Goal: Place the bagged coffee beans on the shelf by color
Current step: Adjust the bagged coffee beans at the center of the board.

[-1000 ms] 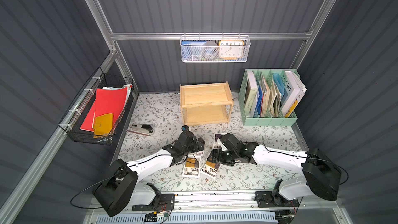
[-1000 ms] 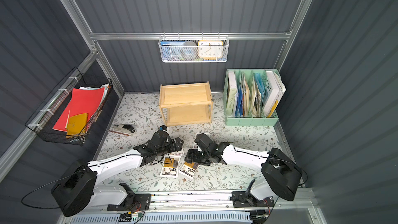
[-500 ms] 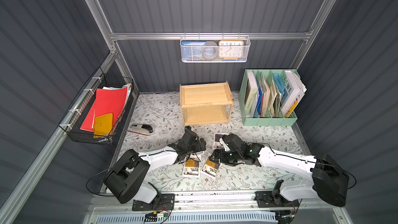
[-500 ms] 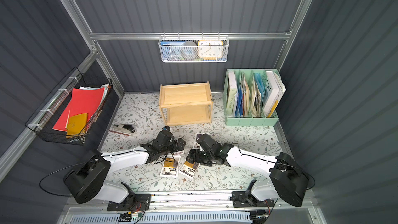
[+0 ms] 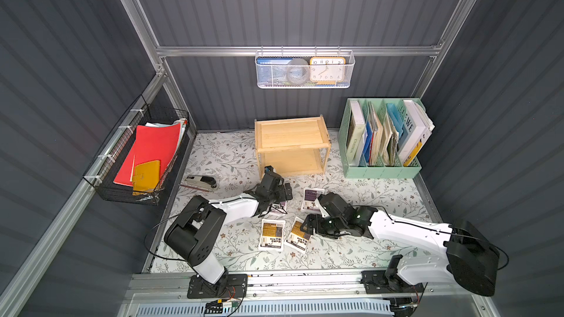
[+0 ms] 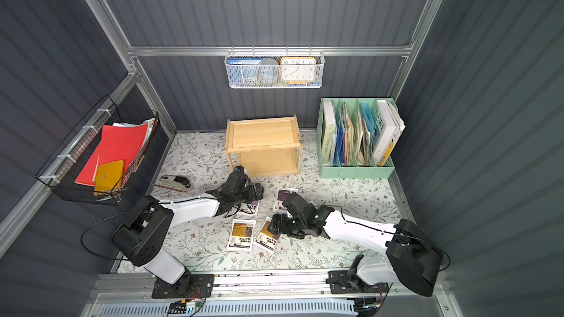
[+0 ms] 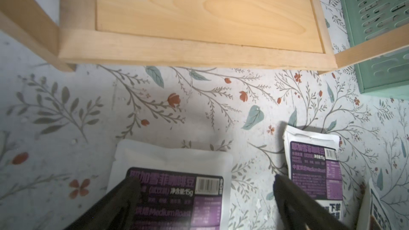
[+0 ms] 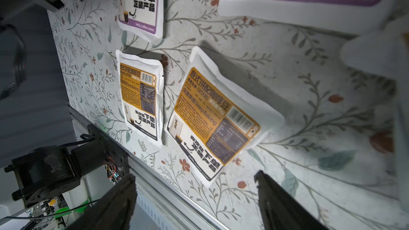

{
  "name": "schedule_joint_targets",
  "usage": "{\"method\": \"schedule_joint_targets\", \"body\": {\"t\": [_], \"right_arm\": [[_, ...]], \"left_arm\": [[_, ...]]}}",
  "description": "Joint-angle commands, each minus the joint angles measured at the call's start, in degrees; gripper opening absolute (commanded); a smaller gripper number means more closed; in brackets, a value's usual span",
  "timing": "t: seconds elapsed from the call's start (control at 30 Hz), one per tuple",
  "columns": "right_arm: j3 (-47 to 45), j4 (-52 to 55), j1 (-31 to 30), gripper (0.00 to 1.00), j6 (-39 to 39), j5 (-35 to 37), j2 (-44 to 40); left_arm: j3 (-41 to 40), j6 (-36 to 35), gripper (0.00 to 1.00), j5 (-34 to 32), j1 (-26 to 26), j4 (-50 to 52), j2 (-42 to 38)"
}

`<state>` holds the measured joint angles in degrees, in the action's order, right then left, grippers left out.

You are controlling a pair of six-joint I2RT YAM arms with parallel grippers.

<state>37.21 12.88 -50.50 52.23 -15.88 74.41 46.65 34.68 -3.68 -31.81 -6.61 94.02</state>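
Low over the floral-papered counter (image 5: 225, 154), two robot arms work among bagged coffee beans, seen left to right. Against the left wall hangs a black wire basket (image 5: 122, 190) holding a red folder (image 5: 152, 147) and a yellow wallet (image 5: 146, 173); a stapler (image 5: 201, 182) lies near the counter's left edge. The left gripper (image 7: 205, 198) hovers over a purple-labelled pouch (image 7: 174, 186), its jaws standing apart on either side of the pouch's label, with no clamp visible in the left wrist view. A second purple-labelled pouch (image 5: 312, 199) lies flat just beside it toward the right, near the middle of the counter. Nearer the front edge, two orange-labelled pouches (image 5: 271, 234) (image 5: 299, 237) lie side by side, nearly touching, the right-hand one tilted. The right gripper (image 8: 194, 186) hangs over that tilted pouch, its jaws wide apart and holding nothing. At the back of the counter stands the wooden shelf (image 5: 293, 147), both tiers bare of pouches in both top views. A mint-green file organizer (image 5: 381, 172), packed with books and papers, stands at the back right corner. On the rear wall a white mesh basket (image 5: 305, 83) holds an orange clock (image 5: 327, 69).
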Motion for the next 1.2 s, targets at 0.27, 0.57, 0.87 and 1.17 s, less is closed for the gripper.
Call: {"method": "schedule_joint_targets", "body": {"t": [0.27, 0.57, 0.87, 1.17], "right_arm": [[-8.33, -5.52, -0.17, 0.88, 5.47, -2.48, -1.95], [-2.38, -13.81, 0.68, 0.88, 5.99, -5.12, 10.00], [-3.64, -24.68, 6.27, 0.86, 10.65, -10.19, 13.04], [-9.47, -15.58, 5.55, 0.84, 8.62, -9.87, 3.87]], "left_arm": [[-1.52, -5.06, 1.00, -1.67, -0.11, 11.79, -14.82], [-8.36, -2.06, 1.00, -1.01, -0.18, 15.63, -25.52], [-9.39, -2.18, 1.00, 0.87, -0.74, 18.39, -27.31], [-7.35, -3.74, 1.00, 0.87, -3.68, 22.99, -24.64]]}}
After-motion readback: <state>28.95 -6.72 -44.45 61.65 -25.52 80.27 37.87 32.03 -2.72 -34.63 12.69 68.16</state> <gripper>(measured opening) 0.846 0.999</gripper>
